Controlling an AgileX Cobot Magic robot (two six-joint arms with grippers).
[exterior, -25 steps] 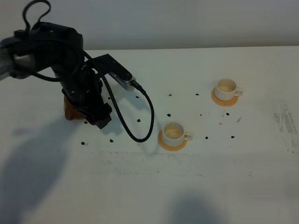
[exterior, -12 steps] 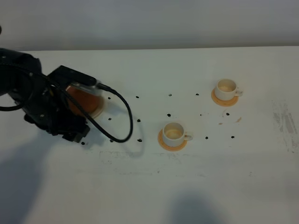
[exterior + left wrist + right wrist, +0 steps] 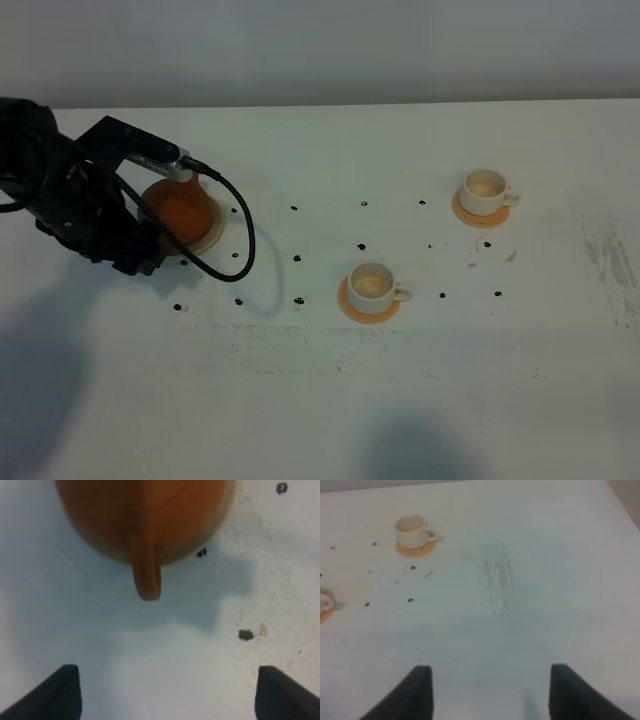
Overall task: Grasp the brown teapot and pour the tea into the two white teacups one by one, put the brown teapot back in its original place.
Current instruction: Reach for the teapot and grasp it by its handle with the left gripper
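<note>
The left pincer (image 3: 170,694) was seen released, jaws spread wide with nothing gripped, just short of the loop handle (image 3: 146,575) of the round reddish-brown clay teapot (image 3: 145,515), which was set upright on the round cream flat plate (image 3: 213,233). The right pincer (image 3: 492,692) was likewise held open, over the white tabletop (image 3: 530,605). One small white handled teacup (image 3: 371,284) and a second white teacup (image 3: 486,190) were each placed on round orange-tan coasters (image 3: 349,306), well apart from the teapot.

I work over a white tabletop (image 3: 420,420), speckled with small black marks (image 3: 296,208), with a grey scuff (image 3: 610,260) near its right edge. Behind it stands a plain pale wall (image 3: 350,50), perhaps grey. Soft shadows (image 3: 40,380) lie along the near side.
</note>
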